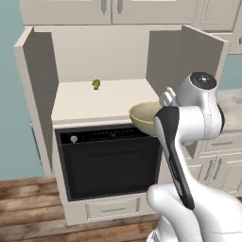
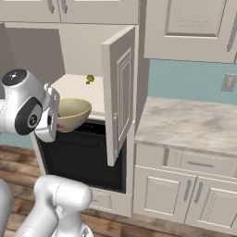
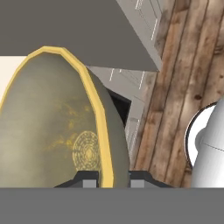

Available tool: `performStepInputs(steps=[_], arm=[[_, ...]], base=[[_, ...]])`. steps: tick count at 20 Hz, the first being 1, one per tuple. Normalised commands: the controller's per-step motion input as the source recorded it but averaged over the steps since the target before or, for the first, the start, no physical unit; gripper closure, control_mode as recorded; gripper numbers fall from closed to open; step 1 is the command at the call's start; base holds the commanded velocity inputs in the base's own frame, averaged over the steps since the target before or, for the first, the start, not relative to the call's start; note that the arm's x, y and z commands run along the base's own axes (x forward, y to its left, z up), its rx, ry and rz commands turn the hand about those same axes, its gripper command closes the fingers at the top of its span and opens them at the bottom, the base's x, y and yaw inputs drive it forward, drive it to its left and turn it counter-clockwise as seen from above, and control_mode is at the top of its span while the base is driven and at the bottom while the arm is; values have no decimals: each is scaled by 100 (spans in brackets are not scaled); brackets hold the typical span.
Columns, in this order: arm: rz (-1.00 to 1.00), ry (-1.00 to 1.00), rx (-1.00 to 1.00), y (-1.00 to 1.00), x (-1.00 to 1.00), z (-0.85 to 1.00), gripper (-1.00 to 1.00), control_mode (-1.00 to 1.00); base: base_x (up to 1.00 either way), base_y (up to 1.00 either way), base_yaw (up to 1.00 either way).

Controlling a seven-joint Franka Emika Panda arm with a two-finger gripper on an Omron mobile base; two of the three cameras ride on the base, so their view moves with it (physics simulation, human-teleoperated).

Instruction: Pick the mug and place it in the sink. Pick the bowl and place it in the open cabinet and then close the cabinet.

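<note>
Gripper [image 3: 113, 178] of mine pinches the bowl [image 3: 52, 127] by its rim, near the open cabinet [image 1: 101, 101]; placing and closing remain.

Matt olive bowl [image 3: 48, 131] with mottled glaze, glossy black oven [image 1: 108, 160], plank wood floor [image 3: 175, 87].

teal wall [image 2: 185, 76], wood floor [image 1: 28, 208], black oven [image 1: 111, 160]

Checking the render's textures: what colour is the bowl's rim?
Yellow, around an olive-tan inside; the bowl shows best in the hand view.
</note>
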Motion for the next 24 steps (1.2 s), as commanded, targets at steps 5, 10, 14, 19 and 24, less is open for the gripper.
performStepInputs(steps=[5,10,14,19,24], arm=[[0,0,0,0,0,0,100,100],[0,0,0,0,0,0,100,100],[0,0,0,0,0,0,100,100],[0,0,0,0,0,0,100,100],[0,0,0,0,0,0,100,100]], base=[[65,-1,0],[74,7,0],[67,-1,0],[53,5,0],[38,30,0]])
